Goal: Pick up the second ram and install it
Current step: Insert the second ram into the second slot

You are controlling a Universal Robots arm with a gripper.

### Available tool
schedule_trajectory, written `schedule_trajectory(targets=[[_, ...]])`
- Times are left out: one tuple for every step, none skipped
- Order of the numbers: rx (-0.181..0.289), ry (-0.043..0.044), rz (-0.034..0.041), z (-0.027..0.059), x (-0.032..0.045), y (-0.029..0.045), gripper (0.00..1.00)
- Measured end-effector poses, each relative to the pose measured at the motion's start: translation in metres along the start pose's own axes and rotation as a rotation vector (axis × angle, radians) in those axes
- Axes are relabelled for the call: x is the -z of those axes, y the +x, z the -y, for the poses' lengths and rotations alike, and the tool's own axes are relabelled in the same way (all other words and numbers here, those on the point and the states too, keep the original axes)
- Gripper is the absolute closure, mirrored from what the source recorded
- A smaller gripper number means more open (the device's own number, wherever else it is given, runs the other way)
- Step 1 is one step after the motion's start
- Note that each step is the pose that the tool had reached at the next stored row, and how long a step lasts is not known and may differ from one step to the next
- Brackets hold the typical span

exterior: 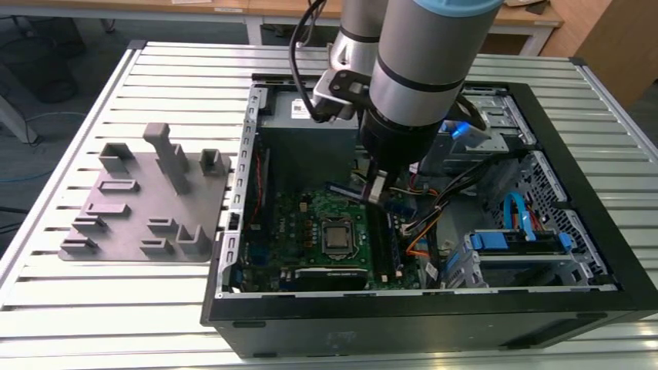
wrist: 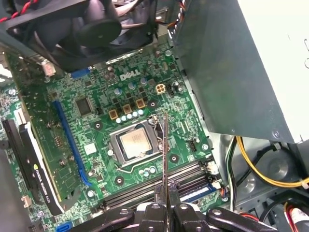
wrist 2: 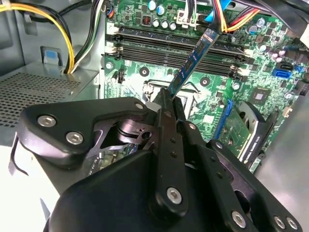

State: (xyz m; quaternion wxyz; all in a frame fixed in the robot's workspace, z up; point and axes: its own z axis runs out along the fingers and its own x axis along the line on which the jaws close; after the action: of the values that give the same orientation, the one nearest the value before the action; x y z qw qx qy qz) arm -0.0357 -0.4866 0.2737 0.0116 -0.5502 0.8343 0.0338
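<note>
The second ram point(wrist 2: 190, 60), a thin, long blue-green circuit-board stick with small dark chips, is sitting clamped between the closed fingers of the black end effector point(wrist 2: 169, 100), inside the open black computer case point(exterior: 432, 308) on the slatted metal desk point(exterior: 62, 308). Its long axis is reaching past the fingertips toward the long black memory slots point(wrist 2: 145, 48) on the green motherboard point(wrist: 96, 125), crossing them at an angle in the second wrist view. Coloured cables point(wrist 2: 229, 15) are crowding one end of the slots.
</note>
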Motion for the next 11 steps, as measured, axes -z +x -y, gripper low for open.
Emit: schedule_trajectory(targets=[[-0.007, 0.0004, 0.0003, 0.0, 0.0, 0.0, 0.86], [-0.014, 0.0008, 0.0006, 0.0, 0.0, 0.0, 0.86], [-0.021, 0.0012, 0.0009, 0.0, 0.0, 0.0, 0.86], [-0.029, 0.0017, 0.0012, 0.0, 0.0, 0.0, 0.86], [-0.037, 0.0021, 0.0016, 0.0, -0.0001, 0.0, 0.86], [-0.043, 0.0025, 0.0018, 0.0, -0.0001, 0.0, 0.86], [-0.05, 0.0029, 0.0021, 0.0, -0.0001, 0.0, 0.86], [-0.057, 0.0033, 0.0025, 0.0, -0.0001, 0.0, 0.86], [-0.063, 0.0036, 0.0027, 0.0, -0.0001, 0.0, 0.86], [-0.076, 0.0043, 0.0032, 0.0, -0.0001, 0.0, 0.86], [-0.082, 0.0047, 0.0036, 0.0, -0.0001, 0.0, 0.86]])
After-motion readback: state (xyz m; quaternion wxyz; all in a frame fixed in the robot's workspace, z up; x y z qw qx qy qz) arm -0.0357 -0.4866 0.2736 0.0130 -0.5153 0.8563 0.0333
